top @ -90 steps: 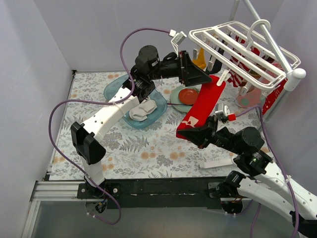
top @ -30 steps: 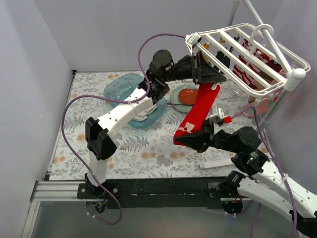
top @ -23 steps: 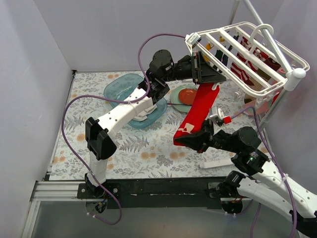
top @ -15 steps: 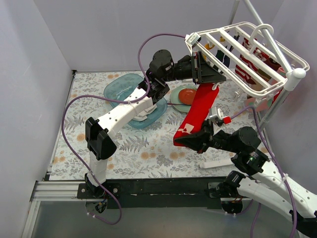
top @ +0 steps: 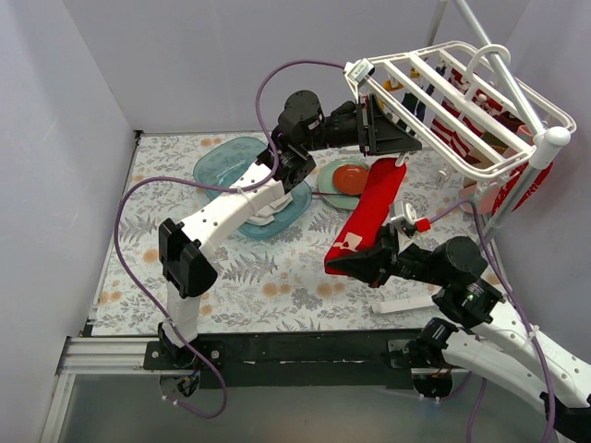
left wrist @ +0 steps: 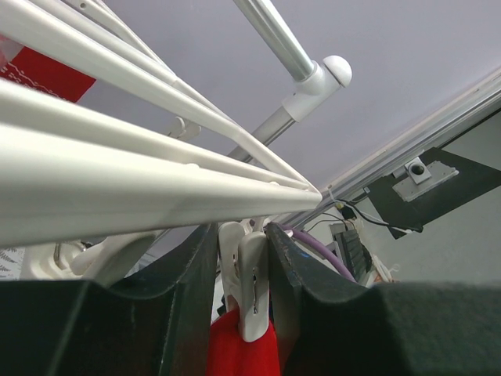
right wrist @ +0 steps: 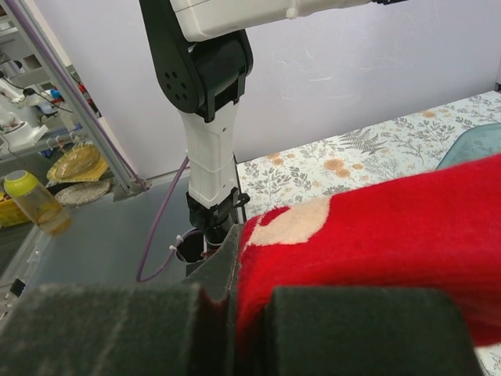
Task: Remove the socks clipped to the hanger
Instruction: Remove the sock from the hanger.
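The white hanger (top: pixel 462 101) hangs tilted from a stand at the upper right. A long red sock (top: pixel 374 198) hangs from a white clip (left wrist: pixel 249 286) at the hanger's near left corner. My left gripper (top: pixel 392 143) is shut on that clip, one finger on each side (left wrist: pixel 241 235), just under the hanger's bars (left wrist: pixel 117 188). My right gripper (top: pixel 343 263) is shut on the sock's lower end, and the red fabric (right wrist: pixel 391 235) fills the space between the gripper's (right wrist: pixel 239 290) fingers. Striped (top: pixel 457 138), navy (top: pixel 420 106) and red (top: pixel 531 180) socks hang further along the hanger.
A blue tub (top: pixel 222 157) holding a white item stands at the back left. A green plate (top: pixel 325 180) with a red-orange object lies beside it. A white flat piece (top: pixel 406 303) lies near my right arm. The stand's pole (top: pixel 512 194) rises at the right.
Over three seconds my left gripper moved right and up to the clip, and the hanger tilted up. In the last second its jaws tightened on the clip, and the sock's lower end dropped slightly.
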Available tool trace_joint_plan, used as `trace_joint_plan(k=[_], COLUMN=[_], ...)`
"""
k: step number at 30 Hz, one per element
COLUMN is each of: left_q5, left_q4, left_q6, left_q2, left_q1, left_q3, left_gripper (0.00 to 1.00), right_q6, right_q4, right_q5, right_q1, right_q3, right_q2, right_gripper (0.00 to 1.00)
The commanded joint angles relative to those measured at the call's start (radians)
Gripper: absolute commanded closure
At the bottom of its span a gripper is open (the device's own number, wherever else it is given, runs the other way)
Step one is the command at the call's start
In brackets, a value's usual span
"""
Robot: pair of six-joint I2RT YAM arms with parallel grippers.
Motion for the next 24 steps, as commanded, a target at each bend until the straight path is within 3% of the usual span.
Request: trace_joint_plan(k=[1, 19, 21, 22, 24], left_q5=[-0.005, -0.011, -0.008, -0.008, -0.006], left_q4=[-0.025, -0.045, -0.045, -0.042, -0.036], left_q6=[0.027, 0.05, 0.052, 0.052, 0.055], left_q2=[-0.038, -0.041, -0.044, -0.047, -0.058], left_q1=[-0.004, -0.004, -0.004, -0.004, -0.004], left_q3=[0.043, 0.043, 0.043, 0.032, 0.02], left_gripper=[1.0, 0.99, 0.9, 0.78, 0.65], right_q6=[-0.001, -0.035, -0.036, -0.042, -0.054], right_q4=[-0.005, -0.096, -0.099, -0.1, -0.114], right_q5=[-0.023, -0.014, 0.002, 0.006, 0.019], right_q1=[0.006, 0.006, 0.006, 0.006, 0.006], right_q3=[-0.011, -0.036, -0.036, -0.034, -0.024], right_q2=[-0.027, -0.025, -0.028, -0.03, -0.029], right_gripper=[0.99, 0.99, 0.99, 0.99, 0.99])
